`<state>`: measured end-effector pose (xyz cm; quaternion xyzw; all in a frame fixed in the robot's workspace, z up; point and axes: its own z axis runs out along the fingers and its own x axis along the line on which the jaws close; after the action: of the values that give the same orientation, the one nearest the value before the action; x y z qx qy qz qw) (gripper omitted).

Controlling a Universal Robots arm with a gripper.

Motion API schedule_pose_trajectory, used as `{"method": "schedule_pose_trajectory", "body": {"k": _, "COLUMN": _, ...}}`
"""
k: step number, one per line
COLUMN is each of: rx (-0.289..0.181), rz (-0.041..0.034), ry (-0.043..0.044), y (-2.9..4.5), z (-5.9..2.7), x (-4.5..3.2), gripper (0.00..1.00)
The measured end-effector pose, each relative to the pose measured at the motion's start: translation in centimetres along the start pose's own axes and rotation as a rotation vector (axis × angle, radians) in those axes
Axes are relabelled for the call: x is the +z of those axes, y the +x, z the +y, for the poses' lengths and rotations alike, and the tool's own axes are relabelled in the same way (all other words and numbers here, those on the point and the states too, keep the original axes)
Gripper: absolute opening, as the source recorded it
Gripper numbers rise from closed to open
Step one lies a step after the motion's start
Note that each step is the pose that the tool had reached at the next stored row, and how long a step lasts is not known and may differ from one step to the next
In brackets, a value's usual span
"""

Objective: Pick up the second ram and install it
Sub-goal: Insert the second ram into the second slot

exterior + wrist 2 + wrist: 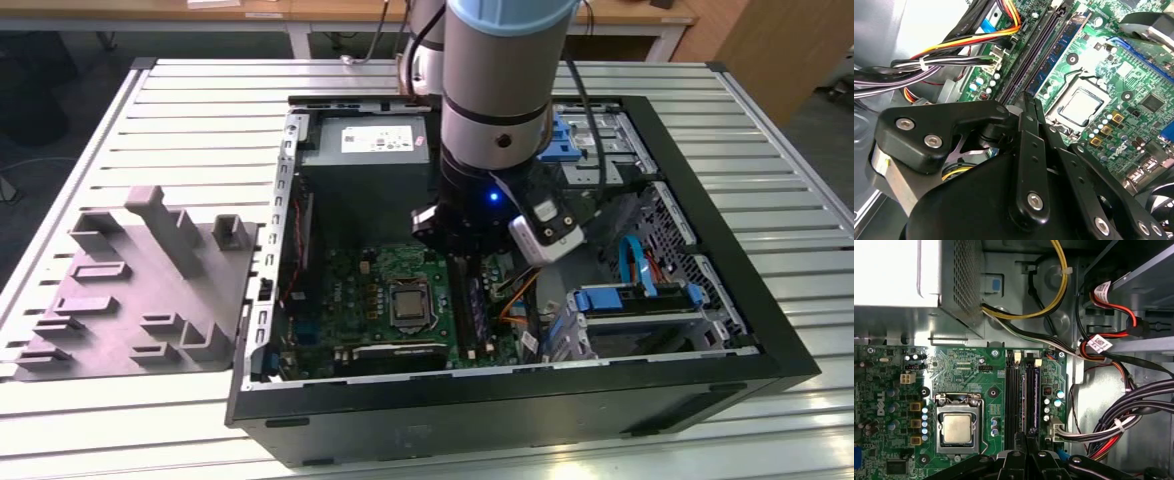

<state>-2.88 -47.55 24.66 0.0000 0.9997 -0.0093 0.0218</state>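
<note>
Fingers of the gripper are seen drawn close together in both wrist views, with hardly a gap left between the tips. The tips are placed low over the green motherboard, about midway along the long black memory slots. The second ram is found standing on its edge in one of those slots, on the side towards the processor socket. Its blue-green face with dark chips is shown in the second wrist view. The middle of the stick is met by the fingertips, but whether it is pinched between them or only touched from above cannot be told. Bundled cables are routed on the other side of the slots. In the exterior view the arm is seen reaching down into the open computer case. The case is set on a slatted table, with a grey moulded tray at the exterior view's left.
</note>
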Motion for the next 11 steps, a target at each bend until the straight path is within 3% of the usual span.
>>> {"method": "schedule_pose_trajectory", "body": {"k": 5, "rx": 0.000, "rz": -0.0088, "ry": 0.0000, "y": 0.41, "z": 0.01, "x": 0.27, "gripper": 0.12}}
{"method": "schedule_pose_trajectory", "body": {"k": 11, "rx": 0.000, "rz": -0.0117, "ry": 0.0000, "y": 0.73, "z": 0.01, "x": 0.73, "gripper": 0.12}}
